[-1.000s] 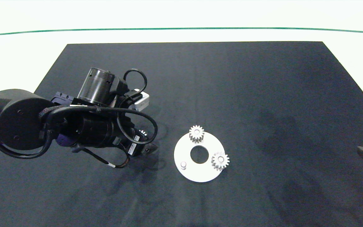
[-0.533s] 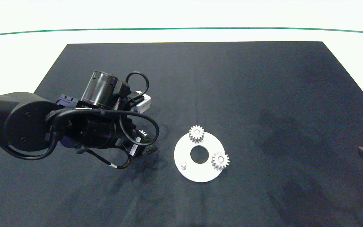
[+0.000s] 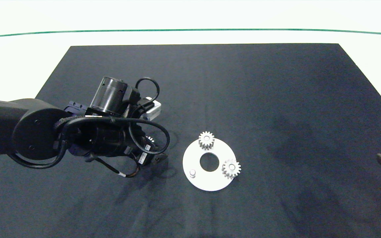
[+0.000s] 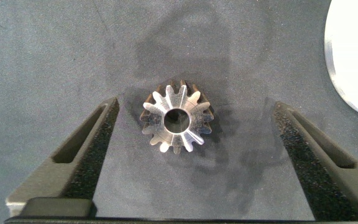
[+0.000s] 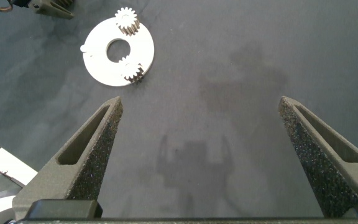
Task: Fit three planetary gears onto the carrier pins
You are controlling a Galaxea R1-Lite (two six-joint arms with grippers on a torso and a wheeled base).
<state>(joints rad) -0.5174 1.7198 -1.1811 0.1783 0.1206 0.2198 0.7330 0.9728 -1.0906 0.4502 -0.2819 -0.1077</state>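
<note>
Hovering over the loose third planetary gear (image 4: 176, 121), the left gripper (image 4: 191, 134) has its fingers spread wide, gear lying flat on the black mat (image 3: 276, 99) between them, touching neither pad. That spot is just left of the white carrier disc (image 3: 207, 180). Two planetary gears already sit on pins: far one (image 3: 206, 139), right one (image 3: 231, 168). Near-left carrier pin (image 3: 192, 172) is bare. Right gripper (image 5: 201, 155) is parked at the mat's right edge, fingers wide apart, holding nothing.
</note>
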